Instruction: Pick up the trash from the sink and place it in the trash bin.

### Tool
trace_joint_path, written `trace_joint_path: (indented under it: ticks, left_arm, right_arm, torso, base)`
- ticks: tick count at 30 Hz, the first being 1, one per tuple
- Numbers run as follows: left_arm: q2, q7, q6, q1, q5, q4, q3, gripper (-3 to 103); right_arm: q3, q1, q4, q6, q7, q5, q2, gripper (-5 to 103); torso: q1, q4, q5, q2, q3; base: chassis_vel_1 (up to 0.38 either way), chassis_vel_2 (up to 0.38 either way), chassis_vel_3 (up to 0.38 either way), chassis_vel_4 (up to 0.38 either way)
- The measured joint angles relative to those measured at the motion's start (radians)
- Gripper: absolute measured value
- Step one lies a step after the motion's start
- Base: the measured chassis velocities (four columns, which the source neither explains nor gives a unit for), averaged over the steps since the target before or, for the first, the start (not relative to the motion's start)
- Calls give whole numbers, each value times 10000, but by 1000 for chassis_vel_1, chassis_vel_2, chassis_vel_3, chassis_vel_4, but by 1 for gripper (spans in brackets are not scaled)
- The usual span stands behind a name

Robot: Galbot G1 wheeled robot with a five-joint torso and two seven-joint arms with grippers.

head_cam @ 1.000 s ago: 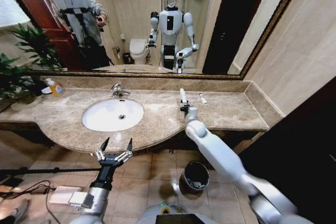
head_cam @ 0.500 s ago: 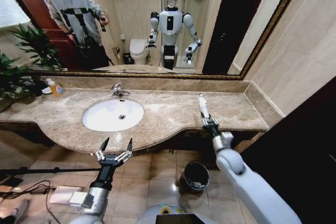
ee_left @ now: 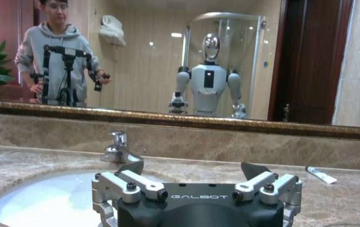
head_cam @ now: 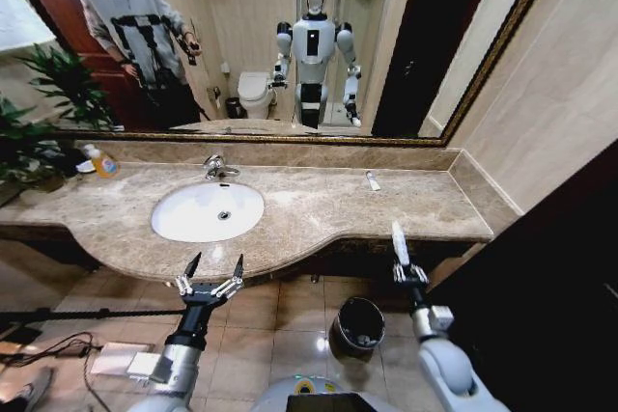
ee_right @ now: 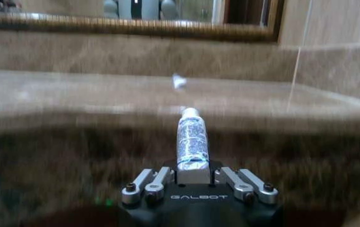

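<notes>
My right gripper [head_cam: 405,274] is shut on a white tube [head_cam: 398,241] that stands up out of its fingers, just off the counter's front edge. It is above and to the right of the black trash bin [head_cam: 338,323] on the floor. In the right wrist view the tube [ee_right: 190,139], with dark print on it, juts from the shut gripper [ee_right: 192,169]. A smaller white tube [head_cam: 373,180] [ee_right: 178,81] [ee_left: 320,175] lies on the counter by the mirror. The white sink [head_cam: 193,211] [ee_left: 41,203] shows no trash. My left gripper [head_cam: 212,272] [ee_left: 192,168] hangs open before the sink.
A chrome faucet [head_cam: 216,167] stands behind the basin. At the counter's far left are a yellow soap bottle [head_cam: 101,161] and green plants [head_cam: 39,113]. A dark wall panel [head_cam: 541,277] closes in the right side. Cables and a white box [head_cam: 116,359] lie on the tiled floor at left.
My right arm has drawn back from over the counter to beyond its front edge and lower, carrying the tube toward the bin. The left arm has not moved.
</notes>
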Motion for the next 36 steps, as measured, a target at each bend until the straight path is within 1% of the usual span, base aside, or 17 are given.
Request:
trace_joint_path:
  ticks: [2, 3, 6, 7, 12, 15, 18, 19, 22, 23, 26, 27, 30, 36]
  left_arm:
    - [0, 0, 0, 0, 0, 0, 0, 100]
    - [0, 0, 0, 0, 0, 0, 0, 100]
    - [0, 0, 0, 0, 0, 0, 0, 100]
    - [0, 0, 0, 0, 0, 0, 0, 100]
    - [-1, -1, 0, 0, 0, 0, 0, 100]
    - [0, 0, 0, 0, 0, 0, 0, 100]
    - [0, 0, 0, 0, 0, 0, 0, 100]
    - [0, 0, 0, 0, 0, 0, 0, 100]
    - [0, 0, 0, 0, 0, 0, 0, 100]
    - [0, 0, 0, 0, 0, 0, 0, 100]
    - [0, 0, 0, 0, 0, 0, 0, 100]
    - [0, 0, 0, 0, 0, 0, 0, 100]
    - [0, 0, 0, 0, 0, 0, 0, 100]
    - [0, 0, 0, 0, 0, 0, 0, 100]
  right_arm:
    - [-99, -34, -620, 255, -97, -223, 262, 27]
    - [-99, -34, -620, 255, -97, -223, 262, 27]
    - [-299, 70, -1807, 796, -136, -665, 570, 27]
    - [-299, 70, -1807, 796, -136, -665, 570, 27]
    - [-697, 431, -3218, 1215, -130, -809, 594, 27]
    - [-828, 685, -3901, 1223, -243, -877, 634, 27]
    - [-863, 959, -4515, 658, -801, -833, 786, 27]
    - [-863, 959, -4515, 658, -801, -833, 786, 27]
    - [-999, 1293, -5172, 68, -1478, -834, 731, 27]
    - [-999, 1293, -5172, 68, -1478, -834, 731, 27]
    - [-1037, 1873, -6213, -160, -1773, -1217, 786, 27]
    - [-1037, 1873, -6213, -160, -1773, -1217, 786, 27]
    - [-1083, 2466, -7245, -532, -2003, -1419, 840, 27]
    - [-1120, 3058, -8240, -881, -2172, -1661, 970, 27]
  torso:
    - [0, 0, 2, 0, 0]
    - [0, 0, 2, 0, 0]
    - [0, 0, 0, 0, 1]
    - [0, 0, 0, 0, 1]
    - [0, 2, 0, 0, 1]
    - [1, 1, 0, -1, 1]
    - [1, 1, 2, -2, 1]
    - [1, 1, 2, -2, 1]
    - [1, 0, 0, -1, 1]
    - [1, 0, 0, -1, 1]
    - [1, 1, 4, -2, 1]
    - [1, 1, 4, -2, 1]
    - [1, 1, 1, -2, 1]
    - [1, 0, 1, -2, 1]
  base:
    - [0, 0, 0, 0]
    - [0, 0, 0, 0]
    - [0, 0, 0, 0]
    - [0, 0, 0, 0]
    - [0, 0, 0, 0]
    - [0, 0, 0, 0]
    - [0, 0, 0, 0]
    - [0, 0, 0, 0]
    - [0, 0, 0, 0]
    - [0, 0, 0, 0]
    - [0, 0, 0, 0]
    - [0, 0, 0, 0]
    - [0, 0, 0, 0]
    - [0, 0, 0, 0]
